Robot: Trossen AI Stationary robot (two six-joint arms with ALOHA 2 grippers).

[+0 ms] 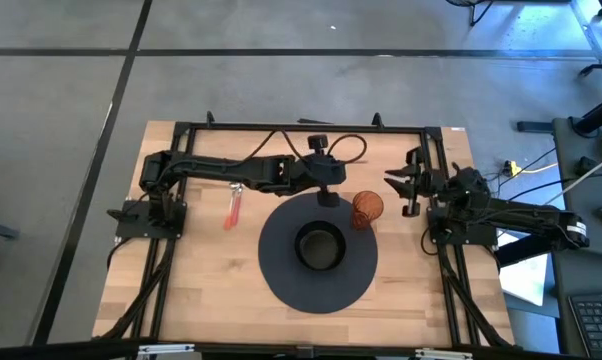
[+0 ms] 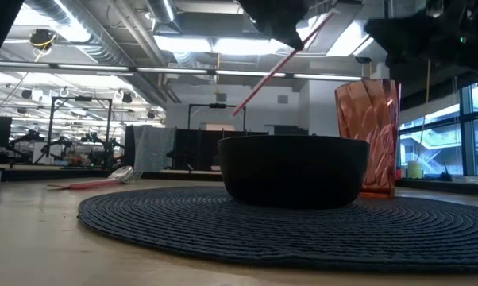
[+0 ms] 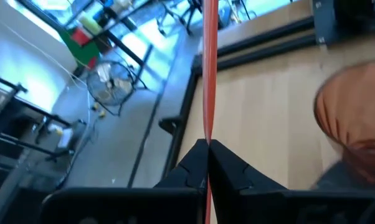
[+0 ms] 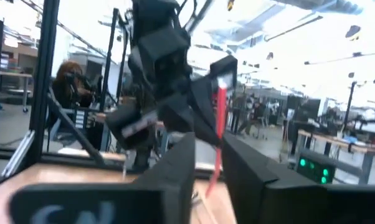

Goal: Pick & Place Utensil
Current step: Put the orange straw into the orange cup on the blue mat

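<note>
While my left end effector point(image 3: 207, 155) pinches a red utensil point(image 3: 208, 74) above the mat's point(image 1: 281, 275) far edge, the cup point(image 1: 367, 208) lies just to its right, the likely target. The handle slants down in the low view, long axis not yet upright. My right end effector point(image 1: 409, 187), fingers parted, is moving in toward the left one.

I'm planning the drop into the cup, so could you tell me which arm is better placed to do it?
Left. Its gripper is shut on the red utensil, held above the mat's far edge, beside the cup. The right gripper is moving in toward the left one, holding nothing.
</note>
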